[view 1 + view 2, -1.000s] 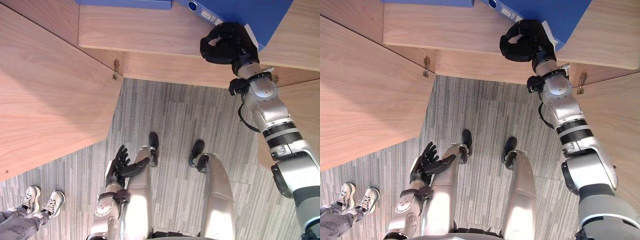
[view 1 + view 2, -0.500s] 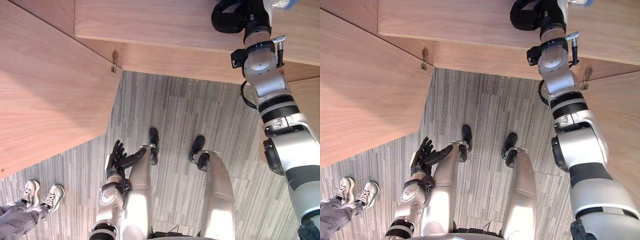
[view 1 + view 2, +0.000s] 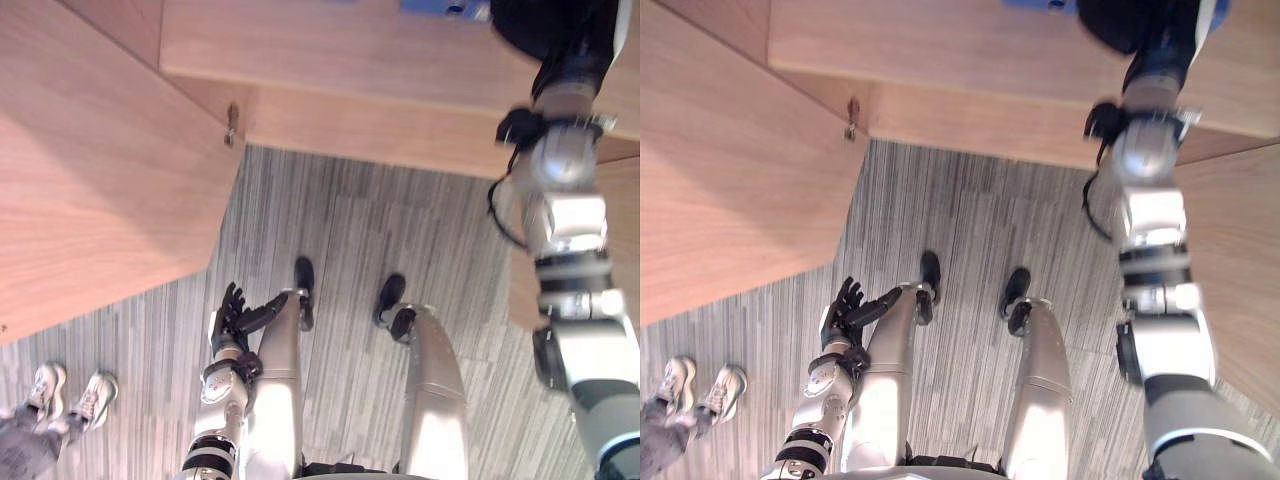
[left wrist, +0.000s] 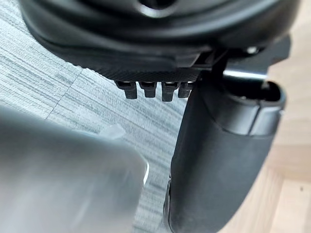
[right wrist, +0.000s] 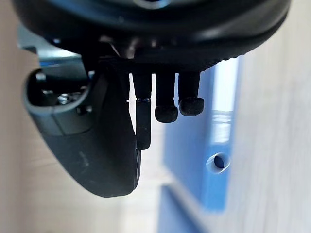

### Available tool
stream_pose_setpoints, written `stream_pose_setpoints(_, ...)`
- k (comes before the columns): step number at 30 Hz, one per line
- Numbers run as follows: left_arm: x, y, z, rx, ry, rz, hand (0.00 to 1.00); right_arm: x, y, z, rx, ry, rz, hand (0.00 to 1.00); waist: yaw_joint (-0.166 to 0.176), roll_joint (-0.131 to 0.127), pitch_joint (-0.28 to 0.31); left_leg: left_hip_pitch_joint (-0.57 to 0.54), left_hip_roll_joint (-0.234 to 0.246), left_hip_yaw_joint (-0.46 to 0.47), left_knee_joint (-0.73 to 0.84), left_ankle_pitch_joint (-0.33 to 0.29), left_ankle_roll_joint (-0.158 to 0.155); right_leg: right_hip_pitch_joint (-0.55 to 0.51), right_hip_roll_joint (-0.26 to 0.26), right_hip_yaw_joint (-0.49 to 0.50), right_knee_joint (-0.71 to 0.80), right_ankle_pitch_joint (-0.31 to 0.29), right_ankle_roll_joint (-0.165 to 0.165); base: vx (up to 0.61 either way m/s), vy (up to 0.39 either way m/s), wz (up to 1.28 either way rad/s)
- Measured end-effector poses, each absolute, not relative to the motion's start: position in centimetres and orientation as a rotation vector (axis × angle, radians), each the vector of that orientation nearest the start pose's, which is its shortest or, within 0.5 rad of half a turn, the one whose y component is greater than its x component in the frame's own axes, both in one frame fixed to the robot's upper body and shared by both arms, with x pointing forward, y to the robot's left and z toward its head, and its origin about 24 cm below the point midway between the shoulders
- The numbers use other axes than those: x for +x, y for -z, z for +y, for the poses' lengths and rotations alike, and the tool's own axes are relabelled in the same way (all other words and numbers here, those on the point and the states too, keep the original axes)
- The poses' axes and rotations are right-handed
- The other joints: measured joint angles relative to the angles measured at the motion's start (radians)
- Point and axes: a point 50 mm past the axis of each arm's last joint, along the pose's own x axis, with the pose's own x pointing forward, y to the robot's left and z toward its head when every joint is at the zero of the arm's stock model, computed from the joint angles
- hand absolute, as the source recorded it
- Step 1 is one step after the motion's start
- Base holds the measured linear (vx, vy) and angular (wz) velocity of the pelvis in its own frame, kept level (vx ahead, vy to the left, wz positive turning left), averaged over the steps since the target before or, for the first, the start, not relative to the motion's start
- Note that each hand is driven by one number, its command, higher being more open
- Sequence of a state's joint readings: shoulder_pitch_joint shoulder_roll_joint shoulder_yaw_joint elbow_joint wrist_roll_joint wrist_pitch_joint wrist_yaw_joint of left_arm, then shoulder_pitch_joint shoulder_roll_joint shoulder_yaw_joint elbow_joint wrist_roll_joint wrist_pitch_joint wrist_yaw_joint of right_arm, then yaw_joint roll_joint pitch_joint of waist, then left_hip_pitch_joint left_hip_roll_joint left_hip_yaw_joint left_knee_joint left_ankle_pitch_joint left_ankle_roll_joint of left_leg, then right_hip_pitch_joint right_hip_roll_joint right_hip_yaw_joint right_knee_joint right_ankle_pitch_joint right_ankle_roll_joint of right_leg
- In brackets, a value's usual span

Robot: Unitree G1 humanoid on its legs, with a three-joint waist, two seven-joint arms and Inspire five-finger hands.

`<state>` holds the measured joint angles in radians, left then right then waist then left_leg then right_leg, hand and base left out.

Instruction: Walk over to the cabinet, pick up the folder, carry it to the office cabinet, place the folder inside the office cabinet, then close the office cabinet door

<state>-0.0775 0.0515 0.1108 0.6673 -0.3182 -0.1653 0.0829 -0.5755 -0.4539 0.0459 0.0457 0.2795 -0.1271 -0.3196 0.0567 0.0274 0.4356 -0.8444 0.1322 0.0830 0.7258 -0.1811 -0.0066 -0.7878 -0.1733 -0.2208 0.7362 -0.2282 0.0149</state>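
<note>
Wooden cabinet [image 3: 330, 50] over grey floor [image 3: 340, 230]: in the head views my right hand [image 3: 545, 25] is beside the blue folder [image 3: 440, 6] on the shelf and my left hand [image 3: 232, 318] hangs open and empty, while in the right wrist view my fingers [image 5: 166, 104] are loosely bent and hold nothing, so brushing the folder could shift it.

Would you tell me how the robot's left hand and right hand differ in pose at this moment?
The left hand hangs low over the grey floor; the right hand is up at the wooden cabinet. The left hand is open beside the robot's leg, while the right hand is beside the blue folder. Both hands are dark.
</note>
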Motion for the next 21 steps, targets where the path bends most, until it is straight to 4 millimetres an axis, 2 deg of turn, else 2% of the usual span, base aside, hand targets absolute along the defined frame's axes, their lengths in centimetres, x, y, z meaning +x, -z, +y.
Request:
stream_pose_setpoints(1, 22.5, 7.5, 19.2, -0.249, -0.299, 0.436, 1.0, 31.6, -20.3, -18.6, -0.072, 0.118, -0.61, 0.0, -0.011, -0.005, -0.003, 0.05, 0.001, 0.005, -0.025, 0.0, -0.001, 0.049, 0.005, 0.0, -0.03, 0.005, 0.003, 0.08, -0.02, -0.17)
stream_pose_setpoints(3, 21.6, 8.4, 19.3, -0.218, -0.292, 0.484, 1.0, 29.8, -13.4, -16.7, -0.092, 0.01, -0.413, 0.0, -0.032, -0.034, -0.034, 0.171, 0.005, 0.023, -0.094, 0.001, -0.003, 0.162, 0.022, 0.006, -0.108, 0.019, 0.01, 0.11, -0.021, -0.17)
stream_pose_setpoints(4, 21.4, 8.7, 19.3, -0.2, -0.287, 0.502, 1.0, 29.2, -11.4, -16.3, -0.101, -0.015, -0.346, 0.0, -0.036, -0.041, -0.045, 0.2, 0.005, 0.025, -0.115, 0.003, -0.006, 0.191, 0.027, 0.005, -0.134, 0.024, 0.011, 0.13, -0.023, -0.16)
stream_pose_setpoints(5, 20.8, 9.4, 19.6, -0.169, -0.273, 0.546, 1.0, 27.8, -6.8, -15.7, -0.116, -0.063, -0.176, 0.0, -0.045, -0.057, -0.064, 0.28, 0.006, 0.031, -0.177, 0.015, -0.01, 0.273, 0.042, 0.005, -0.21, 0.046, 0.014, 0.16, -0.015, -0.11)
stream_pose_setpoints(6, 20.5, 9.8, 19.5, -0.158, -0.263, 0.567, 1.0, 27.1, -4.9, -15.6, -0.119, -0.071, -0.104, 0.0, -0.047, -0.062, -0.077, 0.307, 0.005, 0.037, -0.205, 0.021, -0.011, 0.3, 0.047, 0.007, -0.242, 0.057, 0.016, 0.17, -0.007, -0.14)
stream_pose_setpoints(7, 19.9, 10.4, 19.3, -0.132, -0.236, 0.608, 1.0, 25.7, -1.4, -15.8, -0.129, -0.069, 0.035, 0.0, -0.052, -0.065, -0.108, 0.353, 0.002, 0.044, -0.252, 0.034, -0.015, 0.348, 0.056, 0.007, -0.309, 0.082, 0.021, 0.19, 0.017, -0.09)
stream_pose_setpoints(8, 19.6, 10.7, 19.2, -0.127, -0.227, 0.627, 1.0, 24.9, 0.4, -16.0, -0.131, -0.06, 0.111, 0.0, -0.057, -0.065, -0.119, 0.38, -0.001, 0.049, -0.278, 0.04, -0.013, 0.378, 0.059, 0.008, -0.343, 0.094, 0.025, 0.2, 0.04, -0.13)
stream_pose_setpoints(10, 17.9, 11.8, 19.0, -0.114, -0.223, 0.695, 1.0, 21.4, 6.3, -16.8, -0.121, 0.013, 0.385, 0.0, -0.078, -0.065, -0.169, 0.488, -0.013, 0.08, -0.377, 0.06, -0.011, 0.485, 0.069, 0.028, -0.47, 0.145, 0.041, 0.21, 0.065, -0.26)
stream_pose_setpoints(11, 17.5, 12.1, 19.1, -0.11, -0.226, 0.714, 1.0, 20.4, 7.6, -17.2, -0.11, 0.045, 0.452, 0.0, -0.082, -0.064, -0.183, 0.517, -0.016, 0.095, -0.407, 0.067, -0.011, 0.51, 0.07, 0.037, -0.504, 0.158, 0.045, 0.17, 0.071, -0.4)
stream_pose_setpoints(12, 16.7, 12.5, 19.3, -0.101, -0.238, 0.74, 1.0, 18.5, 9.7, -17.8, -0.083, 0.107, 0.567, 1.0, -0.094, -0.064, -0.21, 0.573, -0.027, 0.118, -0.462, 0.079, -0.01, 0.556, 0.07, 0.055, -0.563, 0.183, 0.052, 0.15, 0.066, -0.43)
stream_pose_setpoints(13, 16.1, 12.7, 19.6, -0.094, -0.251, 0.757, 1.0, 16.5, 11.3, -18.6, -0.051, 0.18, 0.663, 1.0, -0.103, -0.061, -0.234, 0.622, -0.037, 0.136, -0.514, 0.091, -0.011, 0.597, 0.07, 0.069, -0.618, 0.206, 0.058, 0.14, 0.063, -0.44)
stream_pose_setpoints(14, 15.9, 12.9, 19.7, -0.092, -0.257, 0.765, 1.0, 15.5, 11.9, -19.0, -0.035, 0.218, 0.705, 1.0, -0.104, -0.06, -0.247, 0.644, -0.04, 0.15, -0.535, 0.095, -0.011, 0.614, 0.07, 0.079, -0.639, 0.215, 0.061, 0.12, 0.059, -0.49)
stream_pose_setpoints(17, 14.7, 13.6, 20.3, -0.057, -0.286, 0.824, 1.0, 10.5, 14.2, -20.7, 0.059, 0.432, 0.877, 1.0, -0.118, -0.059, -0.314, 0.752, -0.05, 0.205, -0.615, 0.103, -0.014, 0.688, 0.075, 0.129, -0.711, 0.241, 0.07, 0.09, 0.044, -0.49)
stream_pose_setpoints(21, 13.7, 14.1, 20.5, -0.048, -0.299, 0.875, 1.0, 8.8, 14.6, -22.0, 0.156, 0.598, 0.907, 1.0, -0.14, -0.057, -0.347, 0.823, -0.056, 0.26, -0.67, 0.113, -0.015, 0.717, 0.083, 0.185, -0.743, 0.264, 0.071, 0.0, 0.02, -0.44)
